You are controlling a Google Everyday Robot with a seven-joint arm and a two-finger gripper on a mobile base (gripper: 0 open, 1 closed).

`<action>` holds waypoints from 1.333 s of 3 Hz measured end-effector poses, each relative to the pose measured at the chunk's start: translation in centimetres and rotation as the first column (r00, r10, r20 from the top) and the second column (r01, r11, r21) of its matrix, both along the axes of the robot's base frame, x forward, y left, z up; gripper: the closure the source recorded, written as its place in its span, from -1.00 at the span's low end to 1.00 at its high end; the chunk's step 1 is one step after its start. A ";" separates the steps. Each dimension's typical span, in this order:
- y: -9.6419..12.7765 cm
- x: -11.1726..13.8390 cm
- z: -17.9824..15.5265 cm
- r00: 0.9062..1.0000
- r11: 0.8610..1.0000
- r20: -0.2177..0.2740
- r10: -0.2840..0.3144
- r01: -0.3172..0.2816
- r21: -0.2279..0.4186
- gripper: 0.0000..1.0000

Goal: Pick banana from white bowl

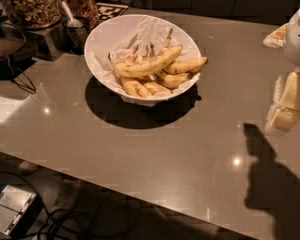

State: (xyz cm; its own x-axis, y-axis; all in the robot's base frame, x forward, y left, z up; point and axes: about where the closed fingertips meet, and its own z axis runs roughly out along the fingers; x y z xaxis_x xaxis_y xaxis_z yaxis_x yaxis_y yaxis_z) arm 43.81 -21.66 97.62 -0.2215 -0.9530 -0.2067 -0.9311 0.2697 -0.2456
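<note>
Nearest me, below the table's front edge and well down and left of the gripper (289,100), a grey box (12,209) and loose black cables (65,224) lie on the floor. On the grey table (155,154), just nearer than the gripper, falls a dark shadow (270,184). The gripper hangs at the right edge of my view, above the tabletop; it is fully open. Well apart to its left sits the white bowl (101,59), paper-lined, and the banana (149,64) lies inside across the shorter bananas (182,66). Beyond the bowl stand a jar (30,4) of brown dry food, a metal scoop (72,19) and a black-and-white tag (110,10)
</note>
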 end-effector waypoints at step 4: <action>8.1 4.1 2.3 0.968 0.965 0.024 0.249 -0.246 -0.092 -1.00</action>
